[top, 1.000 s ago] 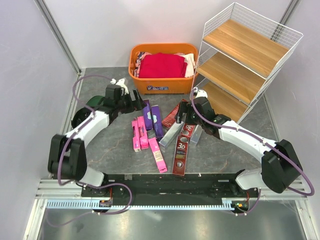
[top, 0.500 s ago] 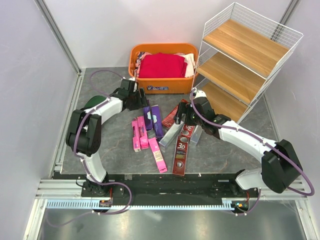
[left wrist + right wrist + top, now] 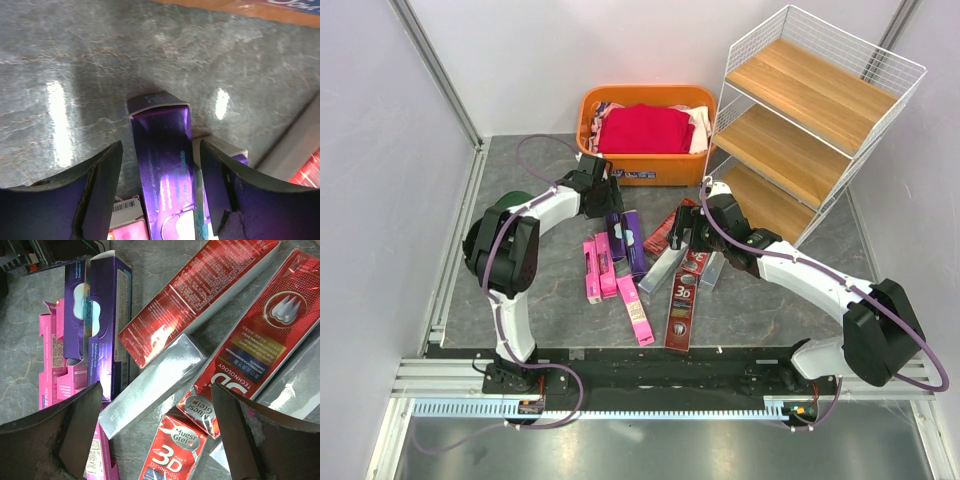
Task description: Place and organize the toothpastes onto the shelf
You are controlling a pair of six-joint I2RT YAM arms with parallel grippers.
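Reaching down just in front of the orange basket (image 3: 675,172), the left gripper (image 3: 603,198) straddles the end of a purple toothpaste box (image 3: 161,160) that lies flat on the grey table (image 3: 560,300). Its fingers (image 3: 100,190) are still well open, wider apart than the box, one along each long side. They do not pinch the cardboard yet. The right gripper (image 3: 156,386) hovers farther out from the basket, toward its right end. Its fingers are spread wide with nothing held, above a silver box (image 3: 662,270) and the dark red "3D" boxes (image 3: 682,300). The pink boxes (image 3: 600,268) lie side by side farther out from the basket's left half than the purple one. All the toothpastes in view lie on the table in front of the basket. The shelf (image 3: 820,100) stands just to the basket's right.
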